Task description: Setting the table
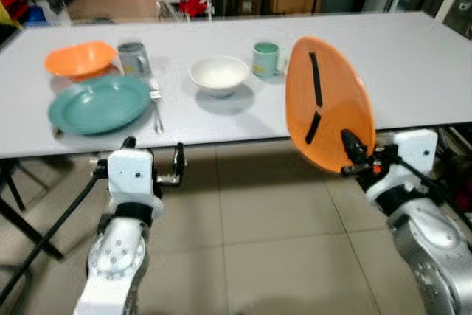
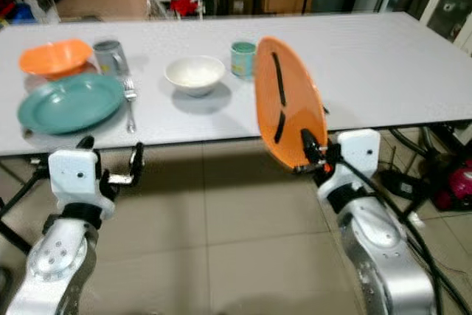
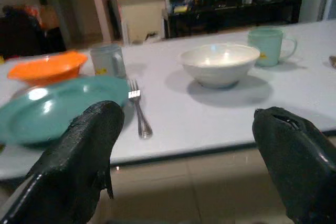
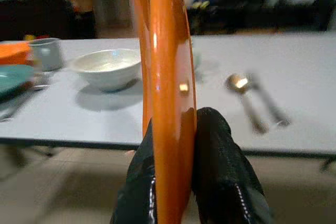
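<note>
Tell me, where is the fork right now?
The fork lies on the white table, on the robot's left, just beside the teal plate and in front of the grey mug.

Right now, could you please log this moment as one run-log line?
right gripper: shut on orange plate, held on edge before table | left gripper: open, idle

Your clearest path: mostly bare surface point(image 1: 413, 71) right of the green mug point(image 1: 266, 59); white bowl point(image 1: 219, 75) and fork point(image 1: 155, 101) obstruct leftward.
</note>
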Tool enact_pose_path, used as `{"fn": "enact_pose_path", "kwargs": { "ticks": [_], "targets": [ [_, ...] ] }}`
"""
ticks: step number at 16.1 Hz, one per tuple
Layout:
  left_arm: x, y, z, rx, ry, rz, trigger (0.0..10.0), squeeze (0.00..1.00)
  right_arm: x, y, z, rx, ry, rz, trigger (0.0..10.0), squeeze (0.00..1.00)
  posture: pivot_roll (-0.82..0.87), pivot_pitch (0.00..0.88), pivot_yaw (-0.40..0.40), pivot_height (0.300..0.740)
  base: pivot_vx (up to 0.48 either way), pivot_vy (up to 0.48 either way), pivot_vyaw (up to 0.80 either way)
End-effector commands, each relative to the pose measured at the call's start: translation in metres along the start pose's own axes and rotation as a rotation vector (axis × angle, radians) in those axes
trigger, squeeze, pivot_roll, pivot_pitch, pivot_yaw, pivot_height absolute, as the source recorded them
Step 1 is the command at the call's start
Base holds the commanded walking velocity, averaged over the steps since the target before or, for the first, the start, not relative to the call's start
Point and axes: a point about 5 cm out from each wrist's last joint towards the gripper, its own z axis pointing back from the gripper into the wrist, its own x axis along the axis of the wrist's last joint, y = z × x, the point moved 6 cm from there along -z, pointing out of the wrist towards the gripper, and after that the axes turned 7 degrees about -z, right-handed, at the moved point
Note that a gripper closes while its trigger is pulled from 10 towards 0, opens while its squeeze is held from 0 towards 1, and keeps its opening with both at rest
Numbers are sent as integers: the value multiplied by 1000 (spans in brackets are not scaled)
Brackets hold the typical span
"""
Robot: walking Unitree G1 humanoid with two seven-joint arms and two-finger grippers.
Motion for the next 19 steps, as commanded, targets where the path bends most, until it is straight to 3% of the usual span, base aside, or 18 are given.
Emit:
{"fn": "enact_pose_path", "kwargs": {
  "ticks": [1, 4, 6, 9, 11, 12, 15, 17, 19],
  "targets": [
    [4, 0, -1, -4, -13, 21, 10000, 0, 11, 0, -2, 20, -16, -75, 10000, 0, -152, 17, 39, 740, 0, 0, 0],
    [5, -6, -1, -56, -24, 6, 10000, 0, 8, -6, -7, 9, 29, -151, 10000, 0, -154, 14, 41, 740, 0, 0, 0],
    [8, -13, -2, -97, -43, 4, 10000, 0, 7, -5, -12, 14, 55, -201, 10000, 0, -153, 11, 39, 740, 289, 0, -800],
    [10, -16, -3, -118, -49, 11, 10000, 0, 13, 1, -24, 45, 65, -305, 10000, 0, -149, 8, 37, 740, 394, 0, -800],
    [10, -17, -3, -123, -49, 12, 10000, 0, 16, 7, -28, 86, 78, -361, 10000, 0, -148, 7, 37, 740, 396, 0, 0],
    [10, -17, -2, -127, -50, 12, 10000, 0, 16, 18, -33, 156, 109, -430, 10000, 0, -143, 8, 36, 740, 398, 0, 0],
    [9, -9, 2, -107, -41, 5, 10000, 0, 20, 38, -36, 279, 161, -503, 10000, 0, -134, 14, 39, 740, 398, 0, 0],
    [6, -1, 7, -83, -26, -6, 10000, 0, 11, 52, -32, 365, 247, -426, 10000, 0, -131, 19, 40, 740, 396, 0, 203],
    [4, 6, 14, -64, -11, -18, 10000, 0, 0, 69, -25, 442, 316, -429, 10000, 0, -112, 22, 36, 740, 398, 0, 800]
  ]
}}
